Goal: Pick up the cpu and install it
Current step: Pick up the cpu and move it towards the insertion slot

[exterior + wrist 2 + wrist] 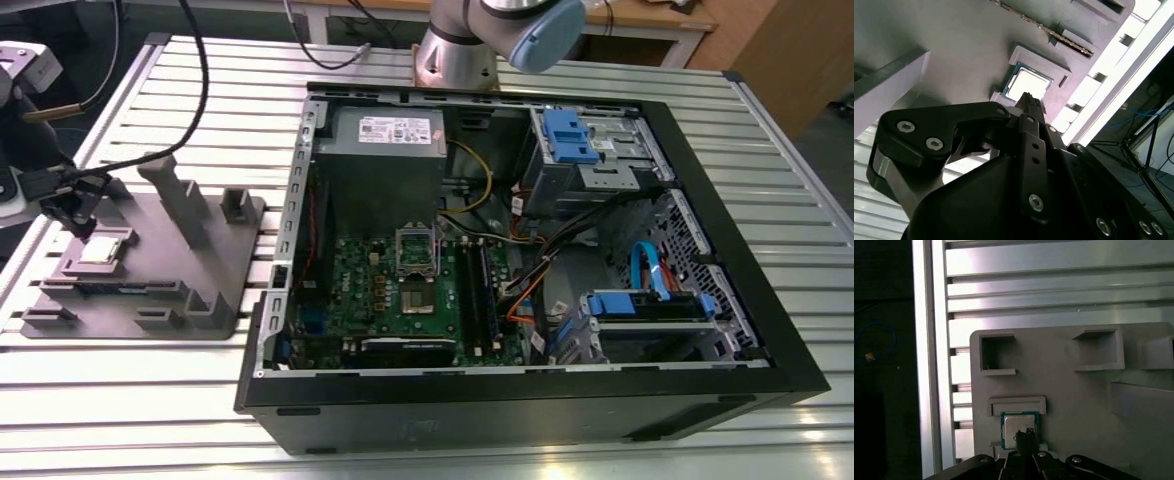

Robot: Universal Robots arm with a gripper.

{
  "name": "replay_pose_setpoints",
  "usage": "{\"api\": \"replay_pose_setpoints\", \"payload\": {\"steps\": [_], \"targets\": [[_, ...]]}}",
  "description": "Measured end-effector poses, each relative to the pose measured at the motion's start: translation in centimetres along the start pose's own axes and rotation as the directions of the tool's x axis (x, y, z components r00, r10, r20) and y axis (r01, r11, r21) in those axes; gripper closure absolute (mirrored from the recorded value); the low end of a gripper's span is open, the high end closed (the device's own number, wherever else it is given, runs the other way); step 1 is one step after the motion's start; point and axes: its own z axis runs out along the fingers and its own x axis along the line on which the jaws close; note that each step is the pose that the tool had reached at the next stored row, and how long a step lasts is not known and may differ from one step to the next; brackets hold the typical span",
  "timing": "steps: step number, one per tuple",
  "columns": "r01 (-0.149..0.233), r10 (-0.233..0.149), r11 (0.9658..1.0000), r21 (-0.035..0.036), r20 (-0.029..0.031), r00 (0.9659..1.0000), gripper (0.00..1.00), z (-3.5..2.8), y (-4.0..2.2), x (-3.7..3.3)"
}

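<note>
The cpu (102, 250), a small square chip with a silver top, lies flat in a recess of the grey plastic fixture (180, 262) at the exterior view's left. My gripper (83, 226) hangs just above the chip's edge, its two thin black fingers pressed together with nothing between them. Both wrist views look down past the gripper (1029, 101) (1024, 436) onto the cpu (1026, 84) (1018, 424), which is partly covered by the fingertips. The open socket frame (416, 250) stands on the green motherboard (387, 300) inside the case.
The open black computer case (534, 410) lies on the slatted metal table (147, 400), with a power supply, cables and blue drive brackets inside. Upright posts (174, 190) rise from the fixture close to the gripper. The arm's base (461, 50) stands behind the case.
</note>
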Motion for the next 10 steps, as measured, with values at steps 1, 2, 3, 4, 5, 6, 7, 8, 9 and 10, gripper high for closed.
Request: {"api": "replay_pose_setpoints", "payload": {"steps": [1, 2, 3, 4, 5, 6, 7, 8, 9, 10], "targets": [[0.0, 0.0, 1.0, 0.0005, -0.0001, 1.0, 0.89, 0.17, -0.01, 0.01], [0.0, 0.0, 1.0, 0.0009, -0.0001, 1.0, 0.89, 0.35, -0.02, 0.02], [0.0, 0.0, 1.0, 0.001, -0.0001, 1.0, 0.89, 0.55, -0.02, 0.04], [0.0, 0.0, 1.0, 0.001, -0.0001, 1.0, 0.89, 0.72, -0.03, 0.07], [0.0, 0.0, 1.0, 0.0011, -0.0001, 1.0, 0.89, 0.89, -0.04, 0.11], [0.0, 0.0, 1.0, 0.0011, 0.0, 1.0, 0.89, 1.05, -0.05, 0.13], [0.0, 0.0, 1.0, 0.0012, 0.0, 1.0, 0.89, 1.18, -0.06, 0.13], [0.0, 0.0, 1.0, 0.0014, -0.0001, 1.0, 0.89, 1.29, -0.06, 0.14], [0.0, 0.0, 1.0, 0.0016, -0.0001, 1.0, 0.89, 1.42, -0.07, 0.15], [0.0, 0.0, 1.0, 0.0018, -0.0001, 1.0, 0.89, 1.62, -0.08, 0.15]]}}
